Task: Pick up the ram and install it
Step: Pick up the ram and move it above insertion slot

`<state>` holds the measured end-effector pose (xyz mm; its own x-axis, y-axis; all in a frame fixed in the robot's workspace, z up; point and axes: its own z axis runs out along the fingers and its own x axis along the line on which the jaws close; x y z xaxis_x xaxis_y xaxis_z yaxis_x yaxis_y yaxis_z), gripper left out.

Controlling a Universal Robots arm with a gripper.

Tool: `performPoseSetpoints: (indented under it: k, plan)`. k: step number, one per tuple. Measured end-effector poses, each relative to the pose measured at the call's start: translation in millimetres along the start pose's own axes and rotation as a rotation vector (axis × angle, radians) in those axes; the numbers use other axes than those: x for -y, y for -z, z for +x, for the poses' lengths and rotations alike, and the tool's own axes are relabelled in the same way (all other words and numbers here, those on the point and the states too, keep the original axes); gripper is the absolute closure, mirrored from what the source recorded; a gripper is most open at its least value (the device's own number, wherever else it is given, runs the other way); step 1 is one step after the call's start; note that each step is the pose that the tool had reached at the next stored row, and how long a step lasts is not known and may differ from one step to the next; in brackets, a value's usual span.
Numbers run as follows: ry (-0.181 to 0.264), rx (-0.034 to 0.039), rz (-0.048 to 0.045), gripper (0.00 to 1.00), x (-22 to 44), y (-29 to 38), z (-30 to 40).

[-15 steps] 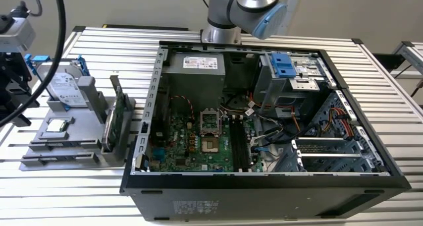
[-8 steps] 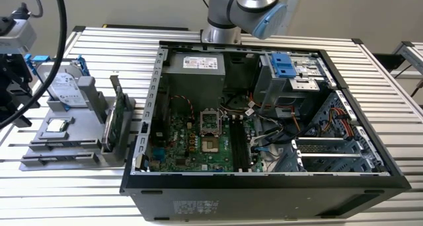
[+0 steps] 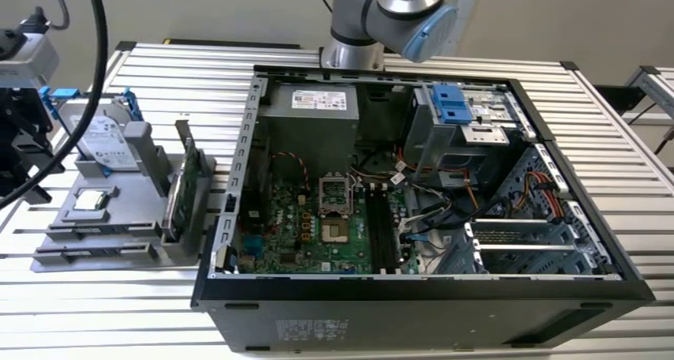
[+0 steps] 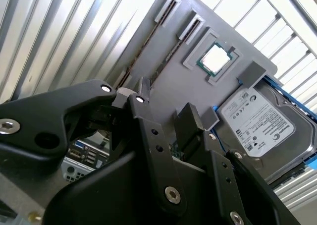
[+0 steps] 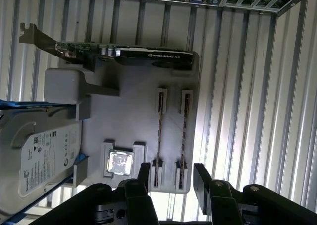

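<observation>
Gripper (image 5: pixel 172 178) wide open, empty | ram (image 5: pixel 184 131) on edge in tray (image 5: pixel 133 116) slot, near, not touching.

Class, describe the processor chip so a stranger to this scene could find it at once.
Start at the open computer case; the grey tray lies at the exterior view's left of it. On the tray, the chip lies flat in a square pocket beside the hard drive. It is the only small, square, shiny-topped piece there.

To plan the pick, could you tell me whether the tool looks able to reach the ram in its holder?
Probably yes: the tool hangs open over the ram, and nothing covers it on the gray holder.
</observation>
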<state>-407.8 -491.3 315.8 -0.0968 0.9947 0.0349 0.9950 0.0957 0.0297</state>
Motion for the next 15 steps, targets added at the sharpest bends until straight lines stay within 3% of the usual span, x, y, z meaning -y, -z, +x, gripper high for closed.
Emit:
performPoseSetpoints:
  k: [15]
  plan:
    - [0.0,0.0001,0.0,0.0,0.1,-3.3,-0.1]
